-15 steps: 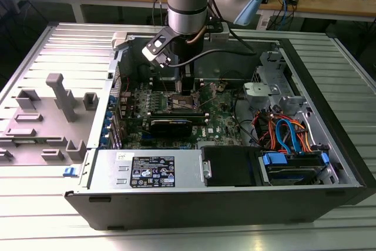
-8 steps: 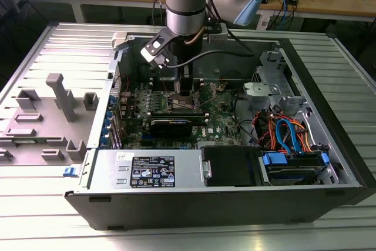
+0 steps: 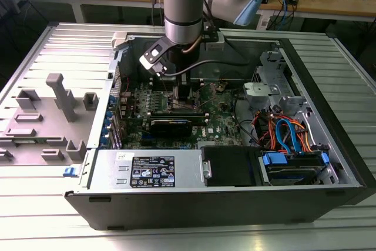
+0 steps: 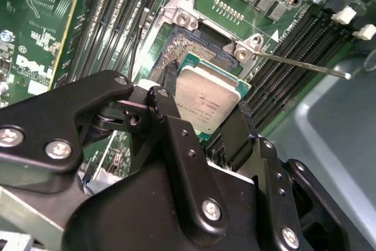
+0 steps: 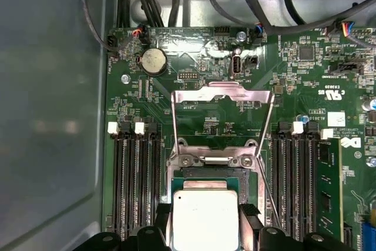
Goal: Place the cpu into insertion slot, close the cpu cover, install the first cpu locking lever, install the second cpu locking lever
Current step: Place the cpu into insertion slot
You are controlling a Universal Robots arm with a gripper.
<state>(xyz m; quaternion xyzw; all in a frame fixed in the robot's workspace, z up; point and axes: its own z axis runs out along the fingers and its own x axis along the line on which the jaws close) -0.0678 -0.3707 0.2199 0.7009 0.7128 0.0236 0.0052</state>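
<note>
A slatted metal table (image 3: 35, 216) carries an open computer case (image 3: 235, 204) lying on its side. The arm (image 3: 185, 4) reaches straight down into the case. The gripper (image 4: 205, 101) is clamped on opposite edges of the cpu (image 4: 202, 89), which is over the insertion slot (image 4: 176, 48); whether it is seated cannot be told. The cpu cover (image 5: 222, 93) stands raised open.

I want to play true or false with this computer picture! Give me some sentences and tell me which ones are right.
1. The hand grips the cpu by two sides. True.
2. The cpu cover lies shut over the insertion slot. False: it stands swung open, away from the slot.
3. The cpu's top is bright red. False: it is silver-grey.
4. A round coin battery sits on the green board. True.
</note>
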